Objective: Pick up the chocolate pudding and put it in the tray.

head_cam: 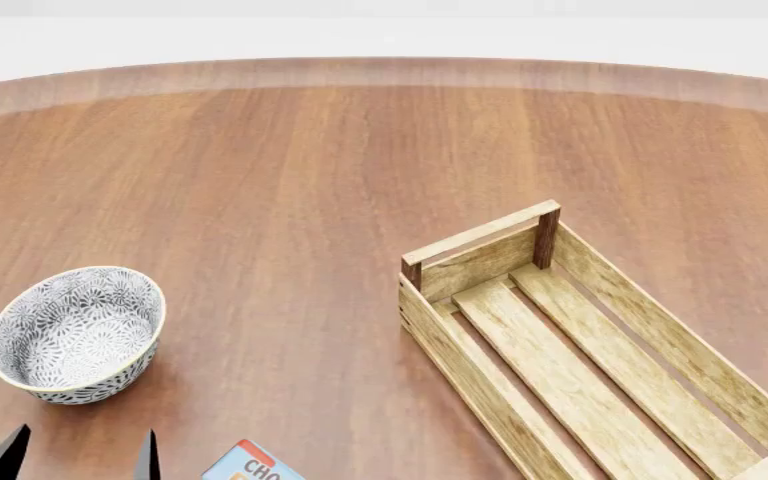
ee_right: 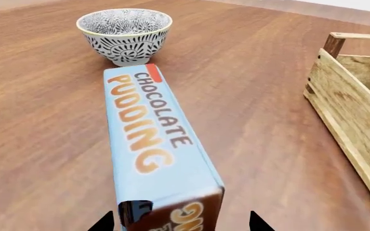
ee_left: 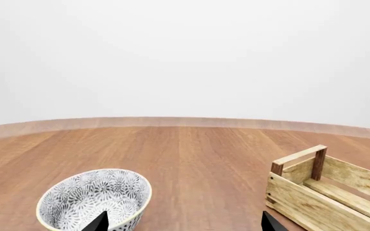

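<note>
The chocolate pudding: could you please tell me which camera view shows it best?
The right wrist view shows the chocolate pudding best: its whole blue top and orange lettering fill the frame, lying on the table between the right gripper's fingertips. The head view catches only one corner at the bottom edge. The left wrist view misses it.

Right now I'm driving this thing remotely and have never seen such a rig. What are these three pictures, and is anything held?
This is a simulated two-armed robot at a wooden table. One picture comes from its head, looking down; the other two come from cameras near each gripper.

On the table lie a patterned bowl, a slatted wooden tray and the chocolate pudding carton.

The black tips in the head view belong to the left gripper, open and holding nothing.

The right gripper is open too. The carton's near end sits between its fingertips, but the carton lies flat on the table, so it is not picked up yet. The tray holds nothing.
</note>
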